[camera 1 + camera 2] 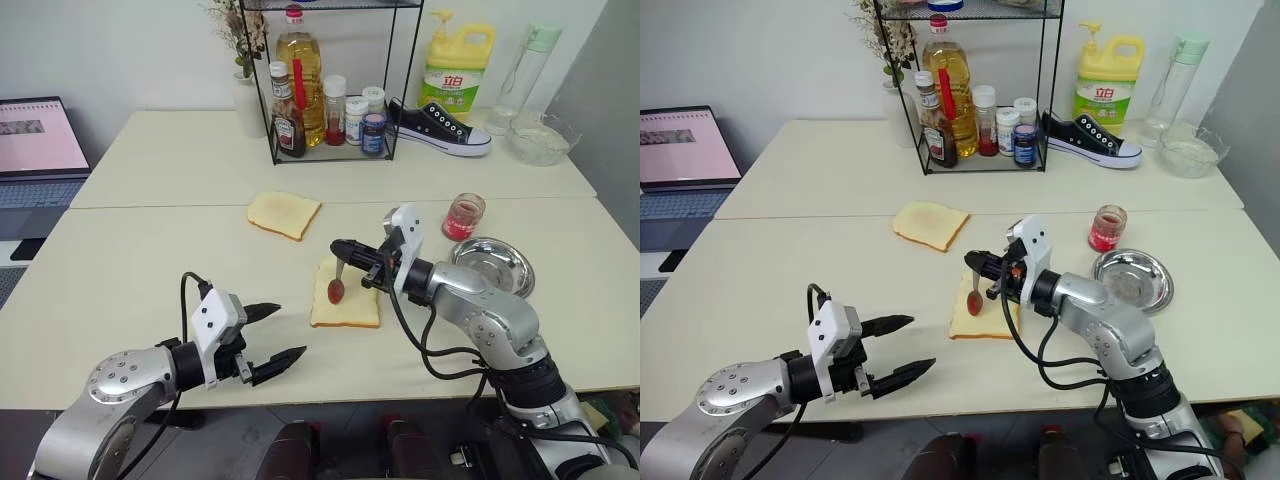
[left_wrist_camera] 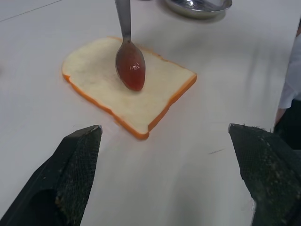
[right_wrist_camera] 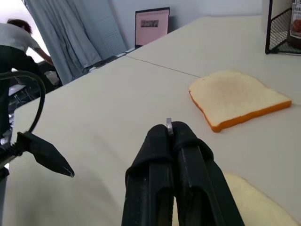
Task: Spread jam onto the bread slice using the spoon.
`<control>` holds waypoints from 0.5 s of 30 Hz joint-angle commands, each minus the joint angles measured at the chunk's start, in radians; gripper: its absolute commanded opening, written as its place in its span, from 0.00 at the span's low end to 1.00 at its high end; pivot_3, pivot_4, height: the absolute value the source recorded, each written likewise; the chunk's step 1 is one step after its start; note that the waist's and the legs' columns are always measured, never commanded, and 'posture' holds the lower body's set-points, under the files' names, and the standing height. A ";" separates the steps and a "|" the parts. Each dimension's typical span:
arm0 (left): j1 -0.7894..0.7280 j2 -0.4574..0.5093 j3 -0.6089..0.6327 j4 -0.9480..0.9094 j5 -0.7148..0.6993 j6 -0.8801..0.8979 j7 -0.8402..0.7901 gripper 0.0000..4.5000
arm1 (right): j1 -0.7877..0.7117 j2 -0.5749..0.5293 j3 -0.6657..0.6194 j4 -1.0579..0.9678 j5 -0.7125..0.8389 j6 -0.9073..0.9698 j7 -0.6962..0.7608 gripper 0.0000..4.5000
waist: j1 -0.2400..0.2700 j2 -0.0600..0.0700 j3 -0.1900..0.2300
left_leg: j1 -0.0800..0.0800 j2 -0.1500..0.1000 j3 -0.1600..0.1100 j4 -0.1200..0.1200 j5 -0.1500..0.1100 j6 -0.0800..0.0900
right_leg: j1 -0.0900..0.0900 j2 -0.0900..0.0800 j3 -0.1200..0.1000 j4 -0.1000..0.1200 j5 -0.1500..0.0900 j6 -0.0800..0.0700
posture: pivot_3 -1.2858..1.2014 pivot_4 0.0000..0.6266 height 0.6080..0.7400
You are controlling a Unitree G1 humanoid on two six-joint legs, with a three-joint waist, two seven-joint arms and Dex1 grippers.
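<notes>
right gripper [image 1: 345, 249] clamped on spoon [image 1: 337, 280], loaded bowl hanging below, over bread slice [image 1: 346, 298] | left gripper [image 1: 276, 334] spread wide, well short of slice | risk: slice sliding unpinned, jam [image 2: 130, 69] dripping

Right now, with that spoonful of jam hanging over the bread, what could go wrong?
The right gripper pinches the spoon only by its handle tip, so it might twist or slip and drop jam onto the table. Nothing holds the bread slice; the left gripper hangs open, apart from it, so spreading may drag the slice sideways.
</notes>
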 commanded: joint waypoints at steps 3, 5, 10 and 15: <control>0.003 -0.005 0.003 0.011 0.008 -0.051 -0.001 1.00 | -0.020 0.023 -0.005 0.047 -0.109 -0.125 0.055 0.01 | 0.000 0.000 0.000 | 0.000 0.000 0.000 0.000 0.000 0.000 | 0.000 0.000 0.000 0.000 0.000 0.000 | 0.52 0.24 1.00; -0.001 -0.005 0.002 0.021 0.010 -0.060 -0.001 1.00 | -0.026 0.029 -0.016 0.064 -0.130 -0.144 0.065 0.01 | 0.000 0.000 0.000 | 0.000 0.000 0.000 0.000 0.000 0.000 | 0.000 0.000 0.000 0.000 0.000 0.000 | 0.52 0.24 1.00; -0.031 -0.010 -0.015 0.050 0.018 -0.075 -0.001 1.00 | -0.061 0.041 -0.062 0.112 -0.168 -0.187 0.063 0.01 | 0.000 0.000 0.000 | 0.000 0.000 0.000 0.000 0.000 0.000 | 0.000 0.000 0.000 0.000 0.000 0.000 | 0.52 0.24 1.00; -0.062 -0.013 -0.030 0.068 0.022 -0.080 -0.001 1.00 | -0.078 0.056 -0.109 0.122 -0.155 -0.167 0.057 0.01 | 0.000 0.000 0.000 | 0.000 0.000 0.000 0.000 0.000 0.000 | 0.000 0.000 0.000 0.000 0.000 0.000 | 0.52 0.24 1.00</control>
